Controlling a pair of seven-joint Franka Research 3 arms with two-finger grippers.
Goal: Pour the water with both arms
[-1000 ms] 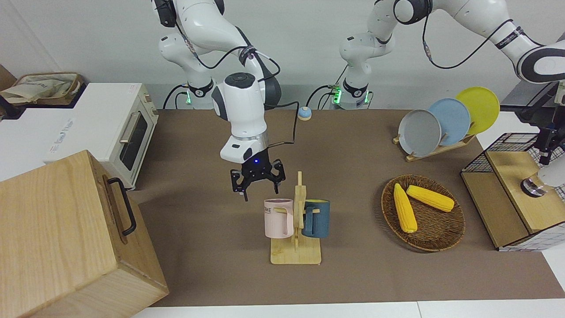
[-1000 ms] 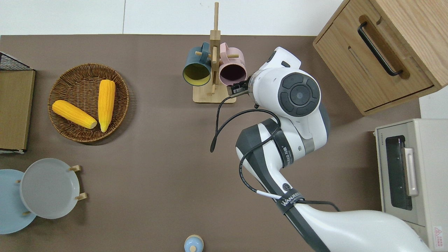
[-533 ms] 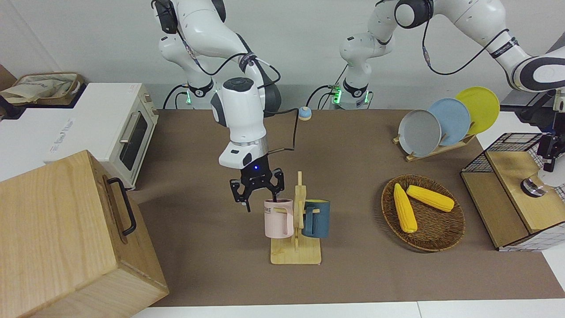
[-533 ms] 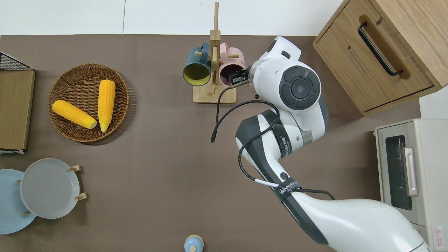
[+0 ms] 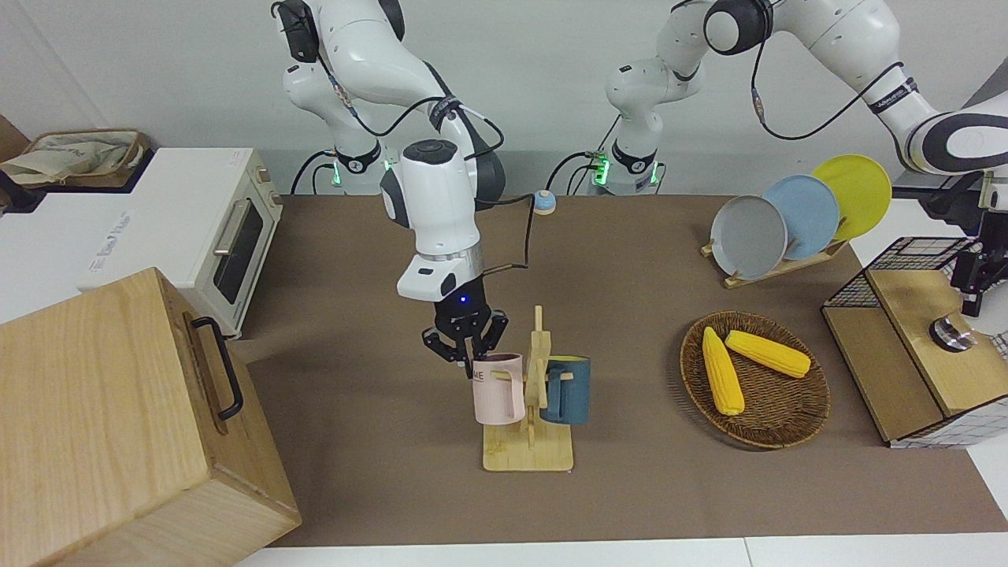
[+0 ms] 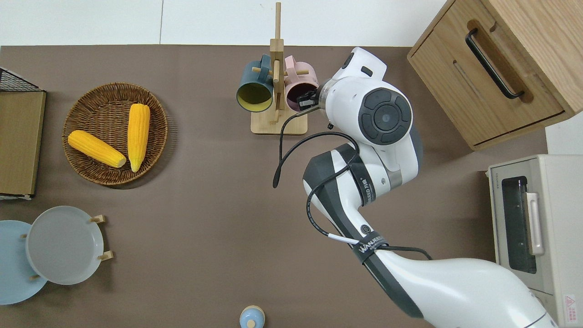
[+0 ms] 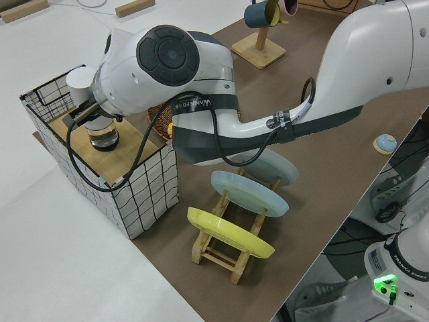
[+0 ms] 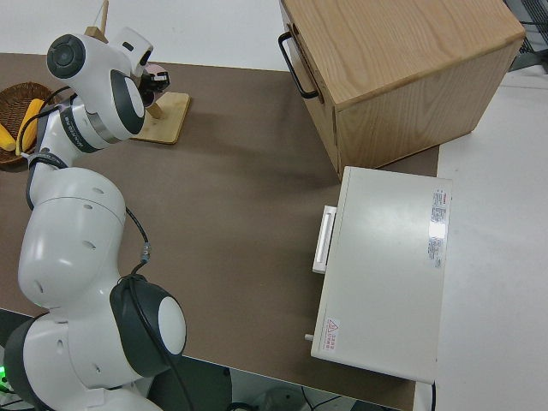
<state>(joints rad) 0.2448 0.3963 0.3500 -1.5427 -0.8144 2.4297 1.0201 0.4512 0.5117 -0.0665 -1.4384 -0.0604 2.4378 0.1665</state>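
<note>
Right hand (image 5: 466, 353) pinching the pink mug's (image 5: 498, 388) rim, one of two mugs on one rack (image 5: 529, 450).

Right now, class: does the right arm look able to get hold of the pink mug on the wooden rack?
Probably yes. The right gripper is already at the pink mug, its fingers at the rim. Nothing blocks it; the blue mug hangs across the wooden rack.

The right arm reaches down over the wooden mug stand (image 5: 528, 441), its black two-finger right gripper (image 5: 471, 356) pointing down, fingers pinched on the rim of the pink mug (image 5: 498, 387). The left gripper (image 5: 970, 277) hangs over the wire-sided crate (image 5: 906, 346), toward the left arm's end from that stand.
</note>
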